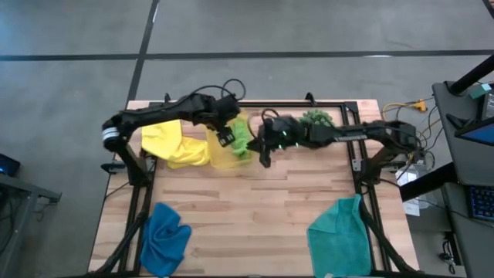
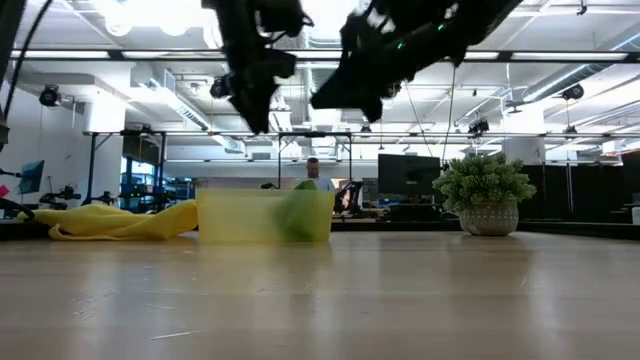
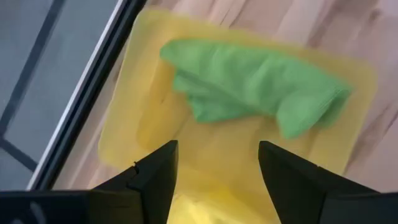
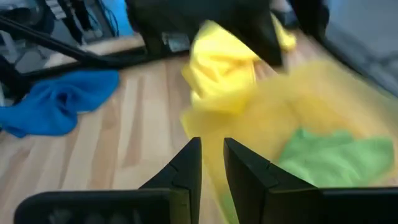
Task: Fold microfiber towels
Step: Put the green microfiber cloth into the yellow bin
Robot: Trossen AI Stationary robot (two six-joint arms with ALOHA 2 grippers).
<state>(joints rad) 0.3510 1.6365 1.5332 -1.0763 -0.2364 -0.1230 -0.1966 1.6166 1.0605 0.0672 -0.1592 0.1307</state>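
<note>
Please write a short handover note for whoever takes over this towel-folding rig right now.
Left gripper: open, empty, above the bin.
Right gripper: nearly shut, empty, beside the bin.
Lime green towel lies loosely bunched in the bin.
Left: yellow towel crumpled beside the bin; blue towel and teal towel crumpled at the near edge.
</note>
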